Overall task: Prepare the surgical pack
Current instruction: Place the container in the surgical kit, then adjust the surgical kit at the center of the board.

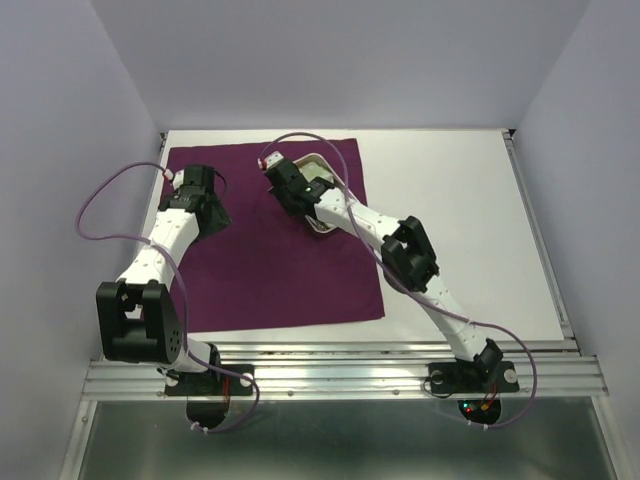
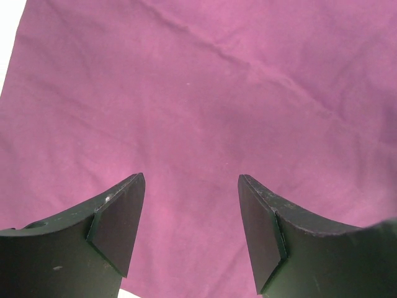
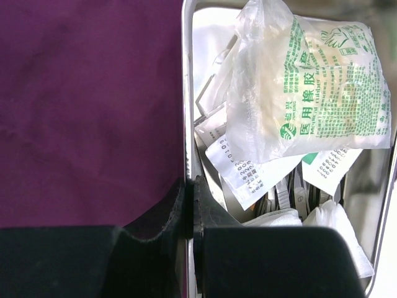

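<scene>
**Drape** (image 1: 270,260): purple, spread flat on table (image 1: 460,230), left of centre.

**Tray** (image 3: 186,93): steel, on the drape's far right part. It is filled with packets, with a glove packet (image 3: 310,93) on top.

**Right jaws:** clenched on the tray's left rim, one finger inside, one outside.

**Left jaws:** released, empty, over the drape's far left.

**Step, as judged:** placing the tray on the drape.
- Keep it level so loose packets stay in.
- Lift slightly rather than drag, lest the cloth ruck.
- The left jaws could pin the drape.

White table (image 1: 450,230), metal front rail (image 1: 340,378)
</scene>
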You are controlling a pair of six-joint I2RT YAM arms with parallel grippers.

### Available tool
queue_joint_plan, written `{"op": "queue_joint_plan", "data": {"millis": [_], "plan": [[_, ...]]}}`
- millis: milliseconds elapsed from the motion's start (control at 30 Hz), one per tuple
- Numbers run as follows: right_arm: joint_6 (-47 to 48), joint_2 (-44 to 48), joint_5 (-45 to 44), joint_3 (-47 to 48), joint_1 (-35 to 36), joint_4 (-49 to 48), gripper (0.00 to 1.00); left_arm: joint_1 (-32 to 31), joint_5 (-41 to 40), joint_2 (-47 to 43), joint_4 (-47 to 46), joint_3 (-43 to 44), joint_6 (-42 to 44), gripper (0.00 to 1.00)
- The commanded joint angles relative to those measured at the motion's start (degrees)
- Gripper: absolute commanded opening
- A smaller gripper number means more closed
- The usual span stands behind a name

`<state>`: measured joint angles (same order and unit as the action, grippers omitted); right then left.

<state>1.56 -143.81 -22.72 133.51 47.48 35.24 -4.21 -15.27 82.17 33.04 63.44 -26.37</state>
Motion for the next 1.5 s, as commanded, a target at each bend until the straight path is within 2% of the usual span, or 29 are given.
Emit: {"op": "queue_joint_plan", "data": {"millis": [0,333,500,633,667,733,767,867,933,1033,1133,1200,1267,1300,1367,1467], "plan": [[3.3,-0.9,-2.5,6.1,1.0,-2.4,0.01,1.3,0.8,-2.4,-0.1,-1.6,1.7,0.73],[4.3,-3.6,-0.6,9.4,3.8,-5.8,0.02,2.6,2.0,-2.1,-0.5,-2.6,1.9,0.73],[3.6,-4.5,0.1,10.8,3.8,-8.1,0.08,2.7,2.7,-2.1,-0.9,-3.0,1.7,0.73],[3.3,-5.6,1.3,11.1,3.8,-10.3,0.19,2.8,3.1,-2.1,-1.0,-3.1,1.6,0.73],[3.1,-5.9,1.4,11.3,3.8,-10.4,0.28,2.7,3.1,-2.2,-0.9,-3.1,1.6,0.73],[2.8,-6.0,1.7,12.2,3.8,-10.5,0.33,2.7,3.1,-2.3,-1.0,-3.1,1.5,0.73],[2.5,-5.5,1.8,12.1,3.8,-10.5,0.44,2.7,3.1,-2.3,-1.0,-3.1,1.4,0.73],[2.1,-3.3,1.0,10.8,3.8,-11.2,0.65,2.7,3.3,-1.9,-1.2,-3.3,1.2,0.73],[2.5,0.1,-0.3,9.1,3.8,-11.9,0.70,2.7,3.6,-1.5,-1.6,-3.1,1.1,0.73],[1.9,5.6,-2.9,5.4,3.1,-12.3,0.74,2.8,4.4,-0.2,-2.5,-3.1,1.0,0.73],[-1.9,13.0,-1.5,-2.9,-0.2,-12.3,0.78,2.7,4.6,2.5,-3.9,-2.4,0.4,0.73],[-7.7,19.0,-0.1,-11.8,-2.7,-12.7,0.79,2.7,4.5,4.1,-4.4,-1.2,-0.1,0.72],[-13.3,22.9,4.0,-18.5,-7.5,-13.3,0.79,2.6,5.3,5.6,-4.9,-0.7,-0.5,0.72],[-15.0,24.7,5.5,-25.4,-9.1,-13.9,0.79,2.6,5.8,5.7,-6.0,-0.7,-0.5,0.72],[-19.1,29.1,9.8,-32.0,-14.2,-16.3,0.77,2.6,6.6,5.5,-6.7,-0.8,-0.4,0.72],[-22.6,31.0,14.7,-39.5,-19.9,-17.0,0.74,2.6,6.2,6.2,-6.8,-0.2,-0.3,0.72]]}}
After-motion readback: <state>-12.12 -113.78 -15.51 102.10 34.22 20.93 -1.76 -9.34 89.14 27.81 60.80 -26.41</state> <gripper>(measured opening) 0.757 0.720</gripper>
